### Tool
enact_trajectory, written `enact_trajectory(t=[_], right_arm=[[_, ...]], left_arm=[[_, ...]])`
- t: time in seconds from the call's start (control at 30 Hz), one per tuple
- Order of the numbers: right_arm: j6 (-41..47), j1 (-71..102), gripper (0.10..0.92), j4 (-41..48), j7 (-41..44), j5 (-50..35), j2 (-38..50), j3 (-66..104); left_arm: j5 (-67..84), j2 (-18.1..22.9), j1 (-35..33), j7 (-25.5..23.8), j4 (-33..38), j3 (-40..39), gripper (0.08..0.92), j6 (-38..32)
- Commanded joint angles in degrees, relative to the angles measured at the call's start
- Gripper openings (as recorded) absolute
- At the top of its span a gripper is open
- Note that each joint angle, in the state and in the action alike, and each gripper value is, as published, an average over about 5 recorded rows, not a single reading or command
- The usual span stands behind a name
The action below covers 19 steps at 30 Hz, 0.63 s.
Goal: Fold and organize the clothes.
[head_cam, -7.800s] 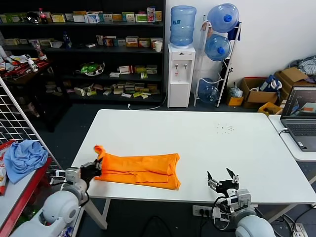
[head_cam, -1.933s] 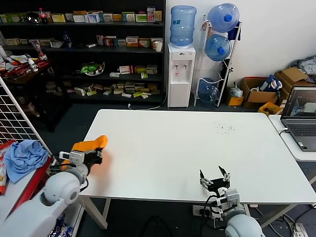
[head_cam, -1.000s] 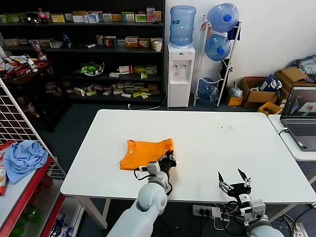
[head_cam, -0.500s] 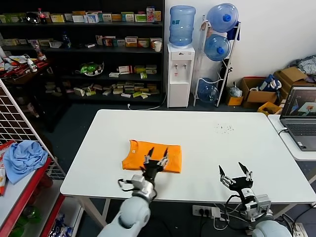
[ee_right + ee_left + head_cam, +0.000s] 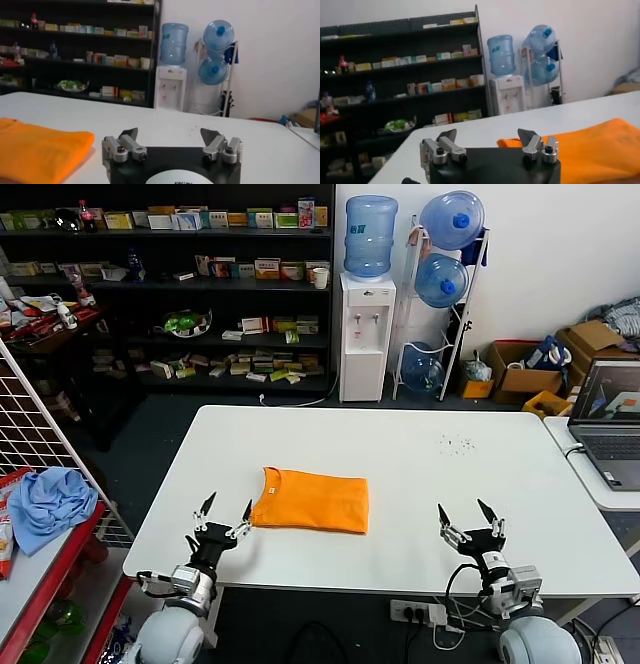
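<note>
The orange T-shirt (image 5: 311,500) lies folded into a flat rectangle on the white table (image 5: 400,464), left of the middle. It also shows in the left wrist view (image 5: 590,147) and in the right wrist view (image 5: 37,147). My left gripper (image 5: 225,516) is open and empty at the table's front edge, just left of the shirt. In its wrist view (image 5: 487,136) the jaws stand wide apart. My right gripper (image 5: 468,519) is open and empty at the front edge, right of the shirt. In its wrist view (image 5: 171,134) the jaws stand wide apart.
A light blue cloth bundle (image 5: 50,502) lies on a red rack at the left, beside a wire grid (image 5: 35,434). A laptop (image 5: 610,424) sits on a second table at the right. Shelves, a water dispenser (image 5: 365,324) and boxes stand behind.
My left arm has let go of the folded shirt and drawn back to the table's front left edge. The shirt lies flat. The right gripper has stayed near the front edge.
</note>
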<state>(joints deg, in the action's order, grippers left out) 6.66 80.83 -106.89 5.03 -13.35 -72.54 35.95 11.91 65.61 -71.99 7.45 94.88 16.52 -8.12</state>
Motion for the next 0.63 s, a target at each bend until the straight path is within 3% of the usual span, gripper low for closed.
enact_trajectory(t=[0.03,0.63], right_arm=[[0.24,-2.06,0.823,0.68,2.68,4.37,-6.65,3.98],[0.82,-0.37,0.823,-1.12,3.7,7.74,-9.15,5.19]], left_arm=[[-5.96,1.01,-3.91,-3.61,1.64,8.87,0.823,1.54],[-7.06,3.34,-3.07,-4.82,1.96,8.72,0.823,3.2]])
